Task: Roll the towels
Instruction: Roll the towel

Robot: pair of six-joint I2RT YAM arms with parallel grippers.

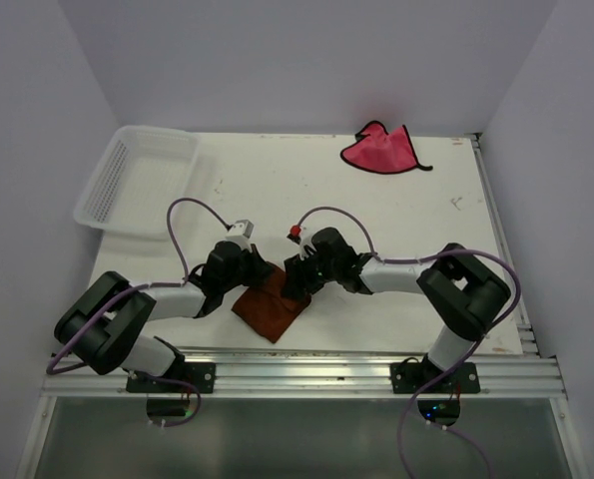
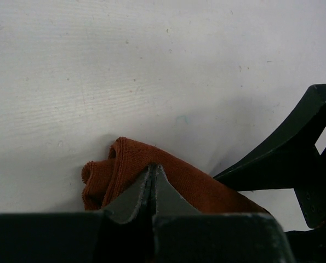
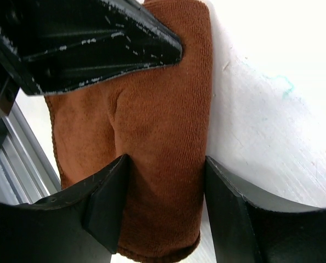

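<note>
The rust-orange towel (image 1: pixel 273 305) lies near the front edge, partly rolled, between both grippers. In the left wrist view its rolled end (image 2: pixel 116 164) curls just beyond my left gripper (image 2: pixel 152 169), which is shut with its tips resting on the cloth; no cloth shows between the fingers. My right gripper (image 3: pixel 163 203) is open and straddles the rolled part (image 3: pixel 163 126); the left finger touches it, the right finger stands a little off. The left gripper's fingers (image 3: pixel 108 49) lie over the towel's far end. The pink-red towel (image 1: pixel 381 150) lies crumpled at the far right of the table.
A white mesh basket (image 1: pixel 137 175) stands at the far left corner. The aluminium rail (image 1: pixel 306 374) runs along the table's front edge, just in front of the towel. A right-gripper finger (image 2: pixel 283 148) shows close by in the left wrist view.
</note>
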